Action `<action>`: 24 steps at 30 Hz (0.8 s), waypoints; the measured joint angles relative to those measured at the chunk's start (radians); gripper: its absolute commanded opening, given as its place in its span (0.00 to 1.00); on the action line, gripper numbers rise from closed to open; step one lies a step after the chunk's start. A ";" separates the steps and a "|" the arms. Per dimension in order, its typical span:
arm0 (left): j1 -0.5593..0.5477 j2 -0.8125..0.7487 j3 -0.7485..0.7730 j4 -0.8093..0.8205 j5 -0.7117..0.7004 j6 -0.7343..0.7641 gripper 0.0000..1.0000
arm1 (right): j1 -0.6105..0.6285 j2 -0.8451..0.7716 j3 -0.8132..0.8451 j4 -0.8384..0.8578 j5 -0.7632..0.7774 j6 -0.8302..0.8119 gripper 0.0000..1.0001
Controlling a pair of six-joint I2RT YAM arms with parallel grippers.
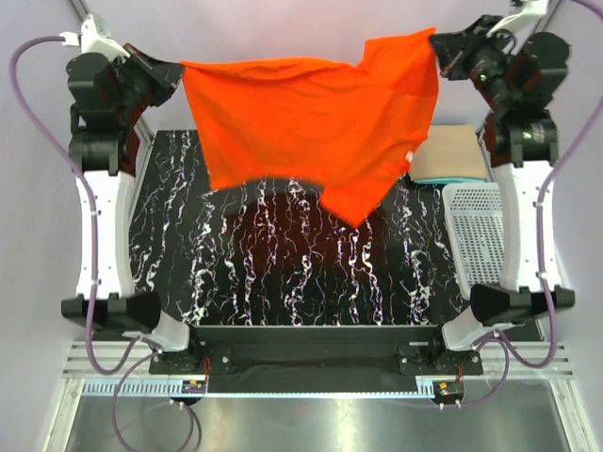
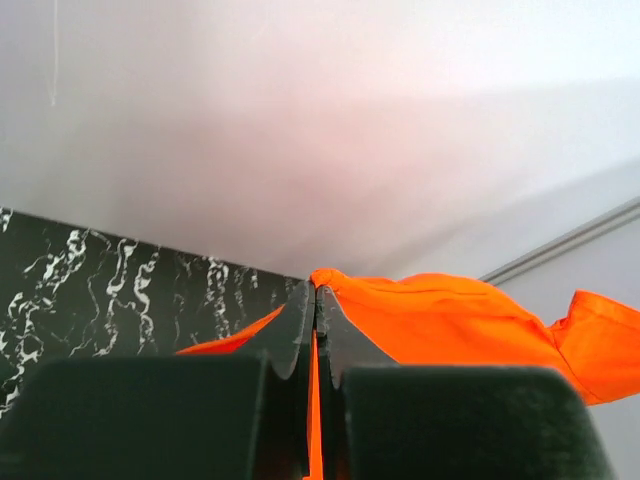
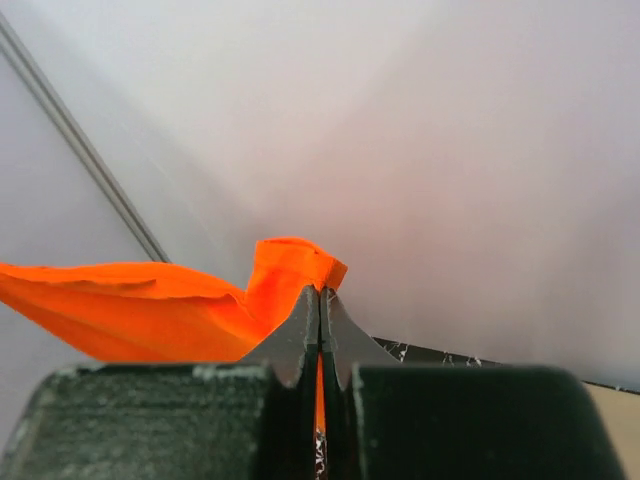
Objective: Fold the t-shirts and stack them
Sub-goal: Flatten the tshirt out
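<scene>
The orange-red t-shirt (image 1: 311, 122) hangs stretched in the air between both grippers, above the far part of the black marbled table (image 1: 283, 273). My left gripper (image 1: 179, 71) is shut on its left corner; in the left wrist view the cloth (image 2: 440, 320) is pinched at the gripper's tips (image 2: 316, 292). My right gripper (image 1: 435, 42) is shut on its right corner; in the right wrist view the cloth (image 3: 150, 310) bunches at the tips (image 3: 320, 292). A folded tan t-shirt (image 1: 452, 151) lies on a teal one (image 1: 443, 180) at the right.
A white mesh basket (image 1: 476, 231) stands at the table's right edge, just in front of the folded stack. The shirt's lower point hangs near the table's middle. White walls close in at the back and sides.
</scene>
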 measured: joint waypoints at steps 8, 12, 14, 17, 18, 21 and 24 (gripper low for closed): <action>0.000 -0.379 -0.276 0.023 -0.010 0.012 0.00 | 0.000 -0.375 -0.226 -0.043 -0.009 -0.063 0.00; 0.000 -0.540 -0.322 -0.012 -0.017 0.034 0.00 | 0.000 -0.531 -0.270 -0.100 -0.023 -0.079 0.00; 0.000 -0.606 -0.323 -0.040 -0.021 0.047 0.00 | 0.000 -0.594 -0.275 -0.140 -0.033 -0.080 0.00; -0.013 -0.695 -0.302 -0.098 -0.045 0.075 0.00 | 0.000 -0.671 -0.255 -0.201 -0.050 -0.075 0.00; -0.034 -0.716 -0.285 -0.122 -0.064 0.085 0.00 | 0.000 -0.690 -0.241 -0.219 -0.054 -0.072 0.00; -0.072 -0.753 -0.232 -0.179 -0.114 0.099 0.00 | 0.000 -0.726 -0.186 -0.264 -0.056 -0.068 0.00; -0.075 -0.758 -0.194 -0.221 -0.137 0.108 0.00 | 0.000 -0.721 -0.109 -0.304 -0.053 -0.065 0.00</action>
